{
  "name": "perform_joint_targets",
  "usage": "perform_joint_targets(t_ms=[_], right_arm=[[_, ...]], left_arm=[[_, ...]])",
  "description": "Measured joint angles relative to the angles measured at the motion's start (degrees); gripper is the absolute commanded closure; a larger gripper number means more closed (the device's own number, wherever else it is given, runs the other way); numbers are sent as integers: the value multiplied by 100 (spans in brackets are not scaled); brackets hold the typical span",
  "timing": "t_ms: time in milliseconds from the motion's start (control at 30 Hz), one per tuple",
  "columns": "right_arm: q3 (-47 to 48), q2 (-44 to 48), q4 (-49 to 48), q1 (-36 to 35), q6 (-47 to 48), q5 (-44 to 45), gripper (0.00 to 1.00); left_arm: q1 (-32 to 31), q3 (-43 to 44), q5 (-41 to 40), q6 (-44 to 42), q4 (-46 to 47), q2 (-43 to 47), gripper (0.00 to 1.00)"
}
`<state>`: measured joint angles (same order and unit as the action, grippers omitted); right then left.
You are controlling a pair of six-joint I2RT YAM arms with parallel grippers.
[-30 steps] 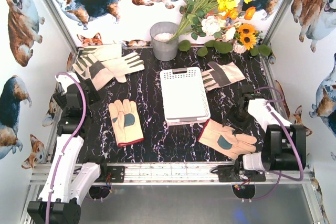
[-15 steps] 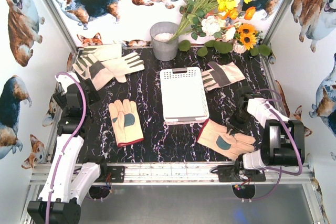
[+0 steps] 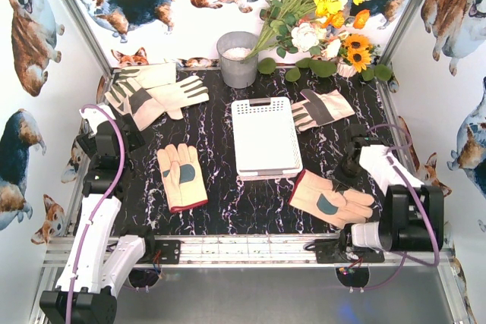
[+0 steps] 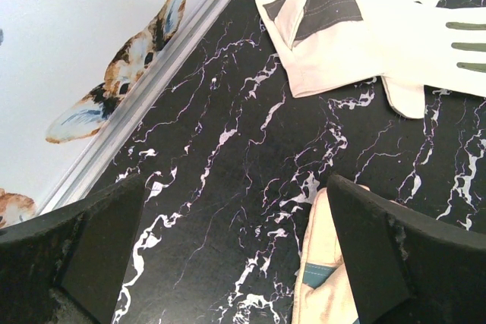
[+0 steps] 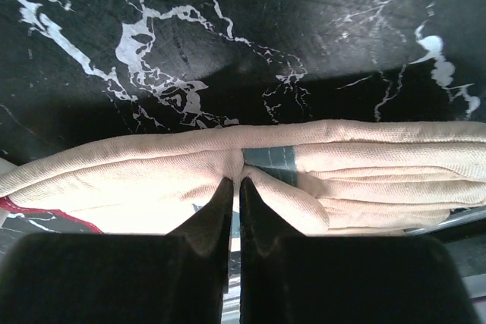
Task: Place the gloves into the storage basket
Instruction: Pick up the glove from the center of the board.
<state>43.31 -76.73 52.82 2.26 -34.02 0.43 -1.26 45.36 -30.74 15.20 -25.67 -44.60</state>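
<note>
The glove (image 3: 330,201), lying on the worktop (image 3: 220,202) near the front right corner of the storage basket (image 3: 266,102), is pinched by a fold in the closed right end effector (image 5: 234,184), and should be lifted fully clear before being carried over the rim.

Bench top (image 3: 220,158): black marble pattern with white veins, evenly lit. Walls (image 3: 30,81): white, corgi-printed, on three sides. Far edge: grey bucket (image 3: 238,58); yellow, white and orange flowers (image 3: 319,5) toward the far right corner.

gloves (image 3: 182,176) 6 | basket (image 3: 266,138) 1 | bucket (image 3: 238,58) 1 | bouquet (image 3: 319,5) 1
</note>
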Motion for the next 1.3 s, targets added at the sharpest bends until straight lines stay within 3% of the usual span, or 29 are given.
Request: perform_joint_targets(t_ms=[700,967,1300], right_arm=[[334,2203,424,0,-92,1189,100],[745,2638,437,0,87,1082,100],[949,3220,273,0,549,105,100]], left_arm=[[0,-2,116,-2,7,-42,0],[0,-33,332,-9,74,-46,0],[0,-39,505,-46,103,-52,0]])
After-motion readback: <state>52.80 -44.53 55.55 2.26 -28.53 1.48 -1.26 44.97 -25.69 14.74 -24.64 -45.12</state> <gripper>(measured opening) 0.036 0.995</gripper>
